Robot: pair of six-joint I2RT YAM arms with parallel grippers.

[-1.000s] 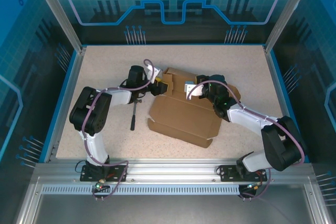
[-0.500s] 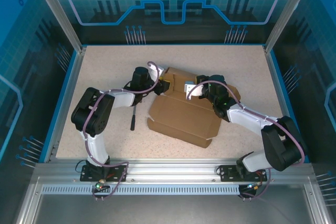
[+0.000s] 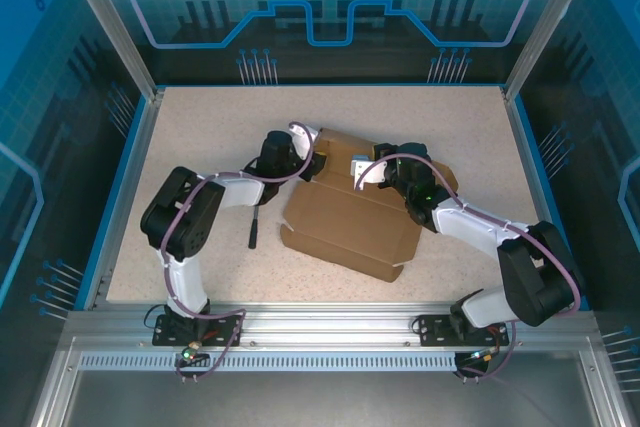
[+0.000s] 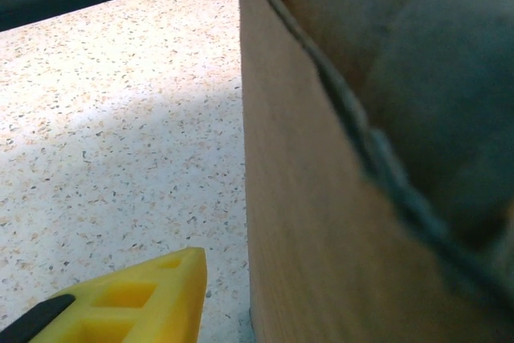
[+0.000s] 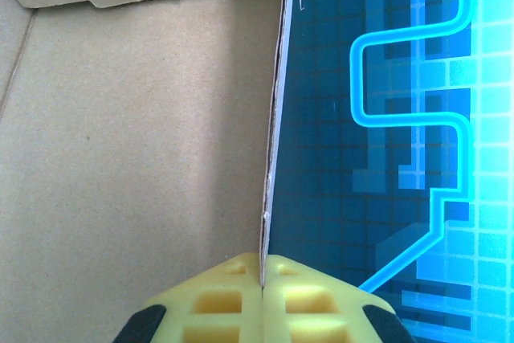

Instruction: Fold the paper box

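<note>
The left gripper (image 3: 306, 160) lies low over the counter (image 3: 200, 127), reaching rightward against the left end of the paper box (image 3: 350, 217). In the left wrist view one yellow finger (image 4: 136, 299) sits just outside an upright cardboard wall of the box (image 4: 321, 238), close to it, with speckled counter (image 4: 104, 142) beyond. The other finger is hidden, but this gripper is partly open and not clamped on the wall.

Just below the left forearm, a small black hammer (image 3: 254, 229) lies on the counter, its handle pointing towards the near edge, just beside the box's left side.

The box sits near the middle of the counter, between the two arms. It is turned at an angle, with a broad flat brown panel nearest the arm bases and raised walls along its far side.

The right gripper (image 3: 366, 171) reaches in from the right to the box's far side. In the right wrist view this gripper (image 5: 263, 275) has its two yellow fingers pressed together on the thin edge of an upright cardboard panel (image 5: 120, 118), so it is clenched on the paper box.
</note>
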